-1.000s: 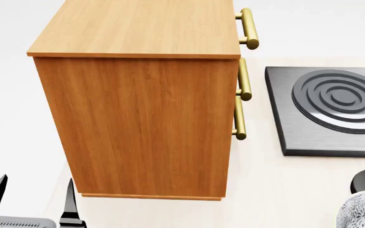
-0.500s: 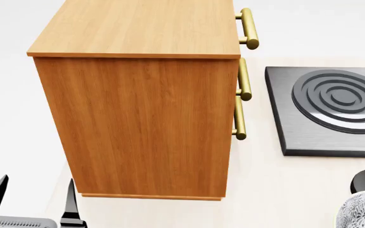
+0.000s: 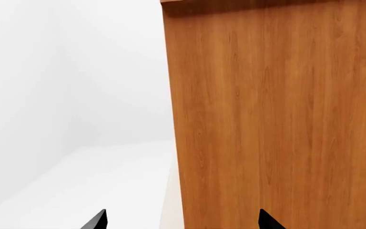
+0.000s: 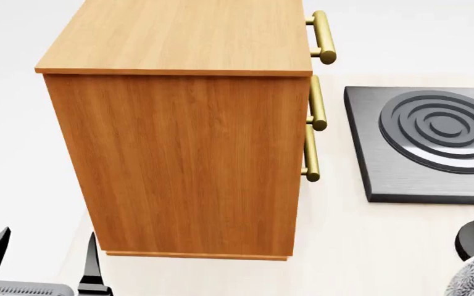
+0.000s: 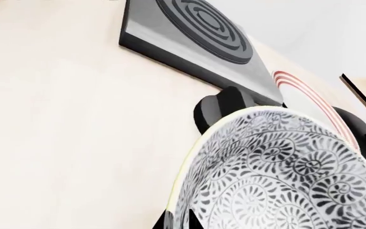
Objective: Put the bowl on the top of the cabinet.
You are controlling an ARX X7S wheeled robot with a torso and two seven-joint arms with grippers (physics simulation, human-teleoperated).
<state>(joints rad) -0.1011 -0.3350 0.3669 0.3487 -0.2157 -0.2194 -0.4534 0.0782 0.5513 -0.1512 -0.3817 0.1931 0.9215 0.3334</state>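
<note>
Bowl (image 5: 278,176): gripped at the rim by the right pincer (image 5: 179,220), low at the worktop's (image 4: 360,246) right. Cabinet (image 4: 187,154) top lies up-left. Left pincer (image 4: 44,262): spread wide, empty.

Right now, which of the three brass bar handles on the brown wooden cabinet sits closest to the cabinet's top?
The brass handle beside the top edge of the tall brown wood-grain cabinet. The other two hang below it, one under the other.
</note>
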